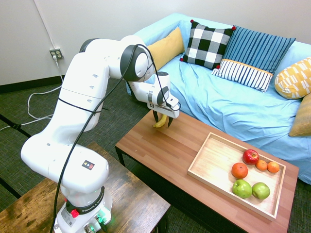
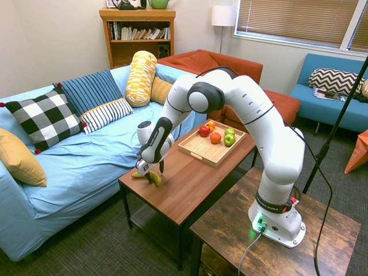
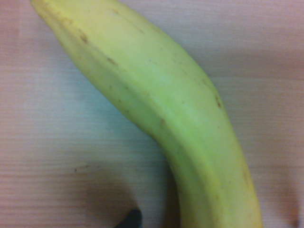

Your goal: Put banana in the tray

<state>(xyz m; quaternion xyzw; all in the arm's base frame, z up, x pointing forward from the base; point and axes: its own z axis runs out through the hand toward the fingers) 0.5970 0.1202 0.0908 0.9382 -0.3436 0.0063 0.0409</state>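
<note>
- Arm [image 1: 92, 97]: white, reaches from its base on a dark wooden side table [image 1: 29, 208] over to the table's [image 1: 165, 155] far end, the end away from the tray.
- Gripper [image 1: 162, 120]: points straight down over the banana. The two dark fingers stand apart, one on each side of the fruit. No grip is visible; the fingers straddle the banana, and contact cannot be confirmed.
- Banana [image 1: 161, 122]: yellow, curved, lies flat on the reddish-brown tabletop near the end corner on the sofa side. It is outside the tray and well apart from it. The wrist view shows the peel [image 3: 161, 114] close up, filling much of the picture, with small brown specks, against the wood grain.
- Tray [image 1: 214, 162]: light wood, rectangular, low edges. It sits on the opposite end of the table, close to the sofa-side edge.
- Tray contents: a red apple [image 1: 250, 156], a large orange [image 1: 239, 170], two small oranges [image 1: 267, 166] and two green apples [image 1: 251, 190], grouped at the tray's outer end. The half of the tray nearer the banana shows bare wood.
- Sofa [image 1: 233, 107]: covered in light blue, runs along the table's far long edge. It carries a checked cushion [image 1: 208, 43], striped cushions [image 1: 255, 51] and yellow cushions [image 1: 165, 48].
</note>
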